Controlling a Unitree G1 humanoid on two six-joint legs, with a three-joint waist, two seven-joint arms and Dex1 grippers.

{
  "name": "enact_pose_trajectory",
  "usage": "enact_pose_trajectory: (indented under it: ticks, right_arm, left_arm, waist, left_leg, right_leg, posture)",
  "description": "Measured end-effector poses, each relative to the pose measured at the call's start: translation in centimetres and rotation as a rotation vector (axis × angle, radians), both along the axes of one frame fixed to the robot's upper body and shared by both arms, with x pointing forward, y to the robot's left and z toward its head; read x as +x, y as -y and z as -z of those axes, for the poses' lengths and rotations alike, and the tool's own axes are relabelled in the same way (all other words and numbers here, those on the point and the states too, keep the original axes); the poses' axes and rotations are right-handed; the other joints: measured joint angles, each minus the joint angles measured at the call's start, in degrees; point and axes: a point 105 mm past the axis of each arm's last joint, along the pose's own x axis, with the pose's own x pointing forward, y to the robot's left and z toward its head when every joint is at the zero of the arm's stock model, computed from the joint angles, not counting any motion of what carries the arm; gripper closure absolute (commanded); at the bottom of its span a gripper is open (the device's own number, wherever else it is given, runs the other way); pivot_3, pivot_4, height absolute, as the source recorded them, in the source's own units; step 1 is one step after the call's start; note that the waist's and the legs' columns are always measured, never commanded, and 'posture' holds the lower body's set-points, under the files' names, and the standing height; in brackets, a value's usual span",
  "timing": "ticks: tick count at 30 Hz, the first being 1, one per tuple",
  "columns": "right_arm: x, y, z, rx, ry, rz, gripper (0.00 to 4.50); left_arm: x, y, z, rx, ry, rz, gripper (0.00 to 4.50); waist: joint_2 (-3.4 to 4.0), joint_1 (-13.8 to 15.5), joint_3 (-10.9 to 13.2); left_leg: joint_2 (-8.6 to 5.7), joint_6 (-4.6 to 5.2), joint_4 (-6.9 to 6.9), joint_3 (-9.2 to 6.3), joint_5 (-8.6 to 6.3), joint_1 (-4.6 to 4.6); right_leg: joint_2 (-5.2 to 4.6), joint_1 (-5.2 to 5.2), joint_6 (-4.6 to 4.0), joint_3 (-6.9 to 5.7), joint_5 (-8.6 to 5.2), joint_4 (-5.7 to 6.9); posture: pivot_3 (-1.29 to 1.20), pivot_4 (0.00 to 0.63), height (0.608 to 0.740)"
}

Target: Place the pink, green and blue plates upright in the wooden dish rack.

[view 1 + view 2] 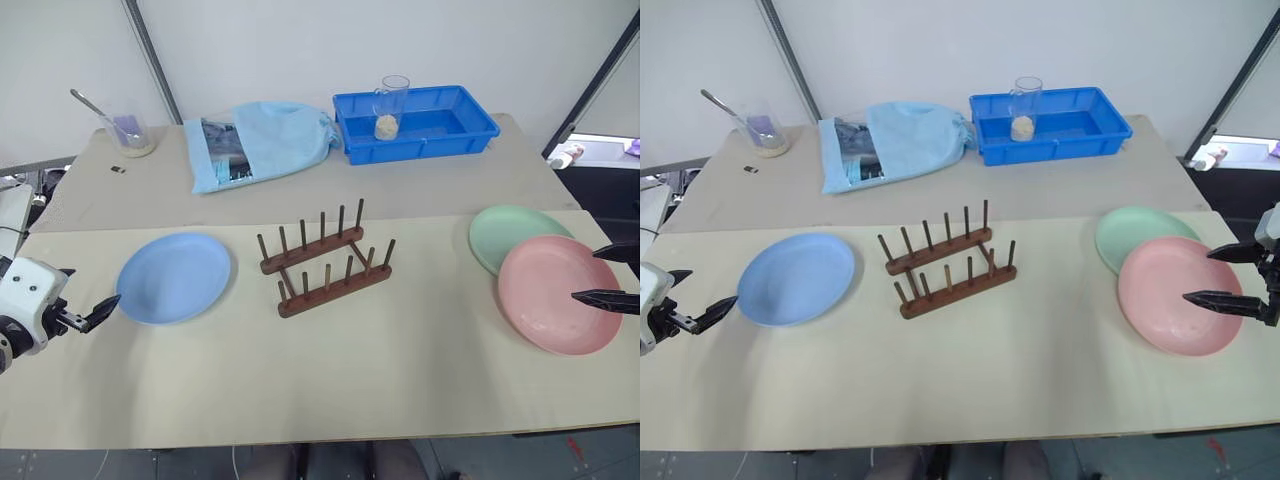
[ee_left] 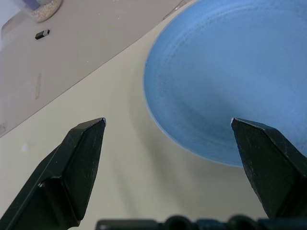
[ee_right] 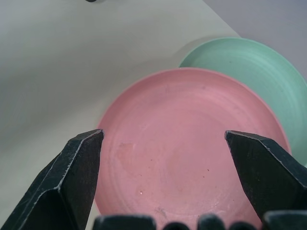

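three plates flat on the table, rack bare in the middle, both grippers wide open.

the wooden dish rack [image 1: 323,262] sits at the centre of the table [image 1: 400,360], its pegs holding nothing. out at nine o'clock from it lies the blue plate [image 1: 174,276], flat, and the left gripper [image 2: 168,125] hovers just off that plate's outer edge with its jaws spread and nothing between them. over at three o'clock the pink plate [image 1: 559,293] lies flat, overlapping the near edge of the green plate [image 1: 510,232], which peeks out at the pink one's eleven o'clock. the right gripper [image 3: 164,135] hangs over the pink plate, fingers parted wide, empty. at twelve o'clock from the rack, along the far side, there's a blue plastic tray [image 1: 455,140] with a glass [image 1: 391,107] in it, and a light blue cloth bag [image 1: 262,142] beside it.
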Motion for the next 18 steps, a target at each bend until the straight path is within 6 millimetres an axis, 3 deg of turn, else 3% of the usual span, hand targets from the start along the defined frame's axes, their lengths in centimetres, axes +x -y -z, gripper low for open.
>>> enact_pose_trajectory:
  ticks: [18]
  right_arm:
    - [0.4,-0.2,-0.5,0.013,0.013,0.020,0.02]
  left_arm:
    - [0.4,0.1,-1.2,-0.026,0.055,0.001,0.00]
  waist:
    - [0.00,-0.12,0.00]
  left_leg:
    - [0.02,0.01,0.00,0.08,-0.01,0.00]
  right_leg:
    - [0.01,-0.04,0.01,0.06,0.01,0.00]
  posture:
    - [0.00,0.150,0.740]
